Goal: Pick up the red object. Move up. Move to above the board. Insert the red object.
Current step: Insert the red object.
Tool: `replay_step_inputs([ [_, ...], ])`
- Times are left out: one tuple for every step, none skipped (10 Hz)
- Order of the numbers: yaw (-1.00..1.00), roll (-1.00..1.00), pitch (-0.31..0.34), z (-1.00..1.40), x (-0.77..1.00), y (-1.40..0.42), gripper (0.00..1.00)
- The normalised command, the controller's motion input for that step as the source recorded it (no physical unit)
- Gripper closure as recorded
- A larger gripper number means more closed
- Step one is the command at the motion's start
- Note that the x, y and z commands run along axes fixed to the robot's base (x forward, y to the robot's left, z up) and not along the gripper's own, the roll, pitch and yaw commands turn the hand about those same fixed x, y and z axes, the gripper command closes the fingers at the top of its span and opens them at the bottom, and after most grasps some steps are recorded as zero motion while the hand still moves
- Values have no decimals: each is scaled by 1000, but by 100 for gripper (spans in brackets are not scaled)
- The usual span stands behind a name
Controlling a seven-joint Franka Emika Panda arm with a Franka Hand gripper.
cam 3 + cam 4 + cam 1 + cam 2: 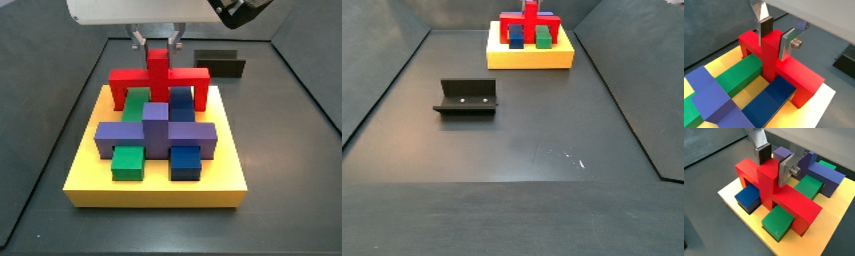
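Note:
The red object [801,75] stands on the yellow board [724,61] with both legs down at the board's far end. Its bar [134,77] spans a green block and a blue block. My gripper [775,45] is directly above it, and the fingers [784,173] press on either side of the central upright post [767,180]. The dark pads touch the post in both wrist views. In a side view the gripper [158,42] hangs over the post, and the board [529,58] sits at the far end of the floor.
A purple cross-shaped block [154,130] lies mid-board, with a green block [127,160] and a blue block [187,160] in front of it. The fixture [466,97] stands on the dark floor away from the board, and low walls ring the floor.

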Motion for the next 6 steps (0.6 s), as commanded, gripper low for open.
replay_step_inputs([
  [-109, -136, 0, -60, -54, 9, 100],
  [-120, -161, 0, -40, -191, 29, 100],
  [-34, -87, 0, -31, -169, 83, 100],
  [0, -61, 0, -29, -180, 140, 100],
  [114, -81, 0, 0, -186, 151, 100],
  [134, -26, 0, -14, -40, 20, 100],
])
